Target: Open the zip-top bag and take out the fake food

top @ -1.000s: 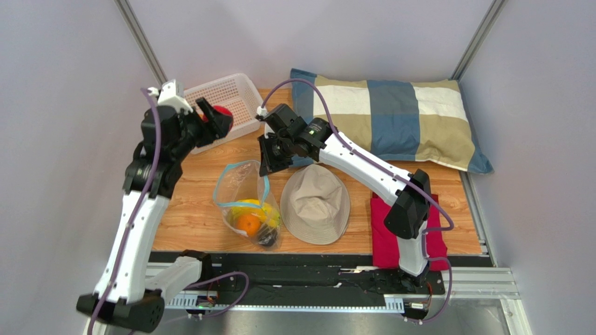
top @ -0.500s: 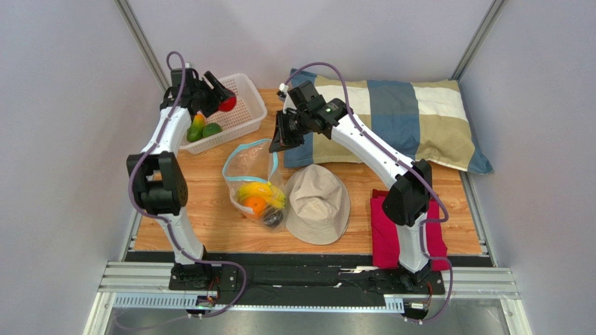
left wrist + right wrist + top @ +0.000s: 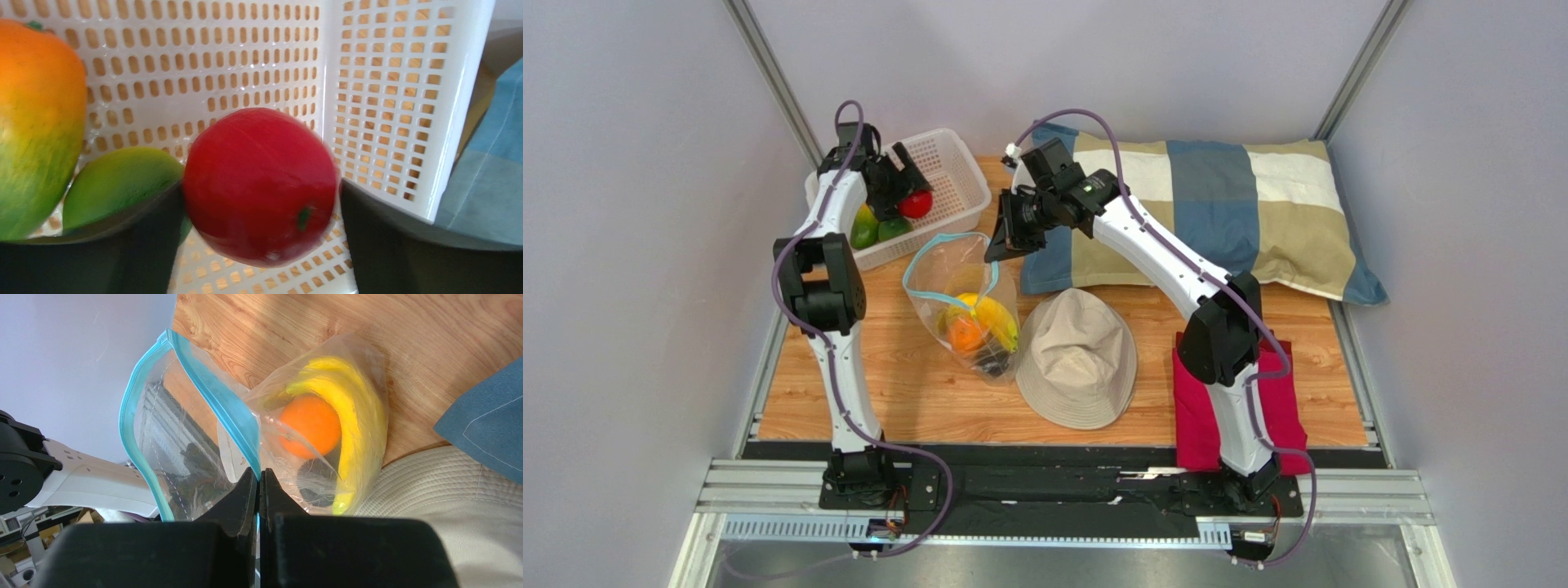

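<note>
Left gripper [image 3: 261, 187] is letting go of the apple [image 3: 916, 205] between its fingers, basket [image 3: 393, 92] just beyond; right gripper [image 3: 259, 476] pinches the bag [image 3: 184, 447] rim between closed fingertips. Next, likely: fetch orange [image 3: 310, 425].

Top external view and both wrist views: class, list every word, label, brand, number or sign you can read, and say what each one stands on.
No text can be read in any view.
zip-top bag: a pale patch, perhaps a label, too blurred to read.
red apple, basket, hat, pillow: no lettering shows.
</note>
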Action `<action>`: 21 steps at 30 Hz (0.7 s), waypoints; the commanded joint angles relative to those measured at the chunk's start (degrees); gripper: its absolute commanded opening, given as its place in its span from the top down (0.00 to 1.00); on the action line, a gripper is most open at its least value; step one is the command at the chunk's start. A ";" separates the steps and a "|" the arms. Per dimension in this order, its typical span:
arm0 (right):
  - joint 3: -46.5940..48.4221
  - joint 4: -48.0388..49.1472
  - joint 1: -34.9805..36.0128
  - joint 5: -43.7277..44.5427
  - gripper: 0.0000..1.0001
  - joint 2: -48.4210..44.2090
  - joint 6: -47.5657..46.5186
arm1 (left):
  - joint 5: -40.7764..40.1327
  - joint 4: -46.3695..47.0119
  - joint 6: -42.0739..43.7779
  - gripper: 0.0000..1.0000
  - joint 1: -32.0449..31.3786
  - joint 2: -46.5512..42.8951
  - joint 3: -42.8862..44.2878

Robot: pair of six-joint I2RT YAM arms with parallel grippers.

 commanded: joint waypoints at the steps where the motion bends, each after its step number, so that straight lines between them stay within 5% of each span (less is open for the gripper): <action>1: 1.52 0.49 -0.13 -2.10 1.00 0.04 0.06 | -3.70 -6.91 5.44 0.02 0.39 -1.96 6.43; 11: -0.76 1.09 -0.83 -0.16 1.00 -2.59 2.16 | -2.93 -32.06 10.45 0.04 0.05 -8.36 19.11; 12: -3.03 2.49 -0.74 0.02 1.00 -3.30 2.77 | -1.96 -30.42 10.63 0.06 -0.48 -14.90 15.96; 16: -6.30 6.54 -0.04 2.65 0.93 -4.89 6.02 | 6.46 -12.69 5.56 0.46 -1.01 -36.90 -10.91; 17: -6.04 6.54 0.05 3.27 0.96 -4.71 6.90 | 8.14 -9.34 3.80 0.49 -1.10 -44.25 -20.36; 21: -5.78 7.16 0.92 5.02 1.00 -4.80 9.20 | 11.58 -1.33 -0.61 0.55 -5.49 -58.98 -33.88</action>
